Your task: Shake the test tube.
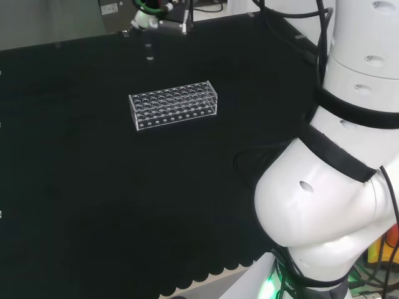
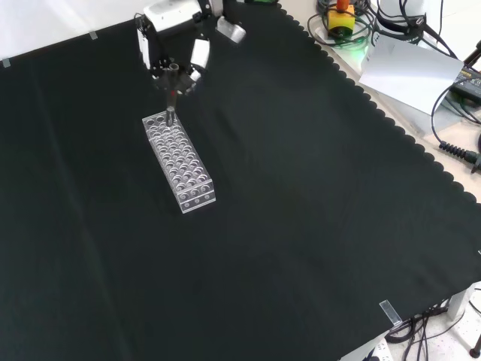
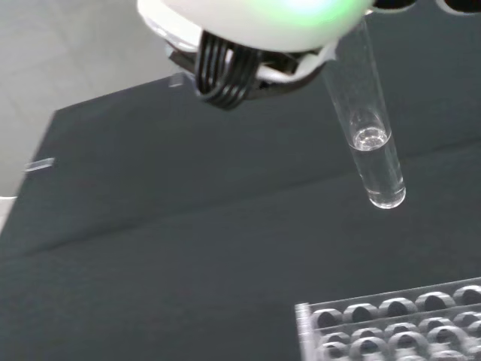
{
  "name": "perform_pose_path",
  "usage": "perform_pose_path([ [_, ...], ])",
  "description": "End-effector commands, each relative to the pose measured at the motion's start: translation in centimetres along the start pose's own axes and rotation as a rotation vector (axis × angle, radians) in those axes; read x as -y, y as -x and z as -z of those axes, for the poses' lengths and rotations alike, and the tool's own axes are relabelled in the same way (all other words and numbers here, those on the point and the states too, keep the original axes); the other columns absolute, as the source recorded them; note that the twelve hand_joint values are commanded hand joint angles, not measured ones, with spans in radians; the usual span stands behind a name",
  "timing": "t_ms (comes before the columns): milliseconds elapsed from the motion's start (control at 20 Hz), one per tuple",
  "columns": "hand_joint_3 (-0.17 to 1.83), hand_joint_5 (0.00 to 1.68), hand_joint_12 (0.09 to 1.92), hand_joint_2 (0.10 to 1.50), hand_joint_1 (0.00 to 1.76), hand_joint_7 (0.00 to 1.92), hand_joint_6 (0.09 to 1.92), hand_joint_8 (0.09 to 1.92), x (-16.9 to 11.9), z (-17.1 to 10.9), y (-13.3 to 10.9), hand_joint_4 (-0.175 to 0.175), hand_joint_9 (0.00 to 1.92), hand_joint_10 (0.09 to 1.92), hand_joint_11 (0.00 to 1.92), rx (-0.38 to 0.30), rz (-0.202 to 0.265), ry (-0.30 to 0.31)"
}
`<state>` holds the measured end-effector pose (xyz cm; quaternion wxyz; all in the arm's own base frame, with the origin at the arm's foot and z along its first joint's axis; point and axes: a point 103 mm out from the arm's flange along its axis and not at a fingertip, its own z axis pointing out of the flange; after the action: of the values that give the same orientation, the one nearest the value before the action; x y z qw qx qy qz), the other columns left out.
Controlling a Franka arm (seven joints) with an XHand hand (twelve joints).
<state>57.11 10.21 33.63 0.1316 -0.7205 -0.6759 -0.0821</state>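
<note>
A clear test tube hangs upright just above the far end of the clear plastic rack in the front view. The hand has its fingers curled round the tube's top. In the head view the hand is at the top edge, with the tube below it and beyond the rack. In the wrist view the tube holds a little clear liquid in its rounded bottom. It hangs free above the cloth, near the rack's corner. The rack's holes look empty.
The arm's white links take up the right of the head view. The cloth's scalloped edge runs down the right of the front view. Beyond it lie a sheet of paper, a yellow button box and cables.
</note>
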Motion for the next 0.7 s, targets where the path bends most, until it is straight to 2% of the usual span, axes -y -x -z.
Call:
perform_pose_path([
  [50,0.60,1.38,0.85,0.65,1.23,1.74,0.45,0.47,0.6,0.1,-4.0,-0.175,1.63,0.49,1.30,-0.043,0.042,-0.006],
  [150,0.60,1.38,0.85,0.65,1.23,1.74,0.45,0.47,0.7,0.2,-4.5,-0.175,1.63,0.49,1.30,-0.043,0.051,-0.010],
  [300,0.61,1.38,0.85,0.65,1.23,1.74,0.45,0.47,0.7,0.6,-3.7,-0.175,1.63,0.49,1.30,-0.024,0.033,-0.002],
  [500,0.61,1.38,0.85,0.65,1.23,1.74,0.45,0.47,0.8,1.4,-0.1,-0.175,1.63,0.49,1.30,0.003,-0.018,0.024],
  [700,0.61,1.38,0.85,0.65,1.23,1.74,0.45,0.47,0.9,2.9,5.1,-0.175,1.63,0.49,1.30,0.060,-0.085,0.061],
])
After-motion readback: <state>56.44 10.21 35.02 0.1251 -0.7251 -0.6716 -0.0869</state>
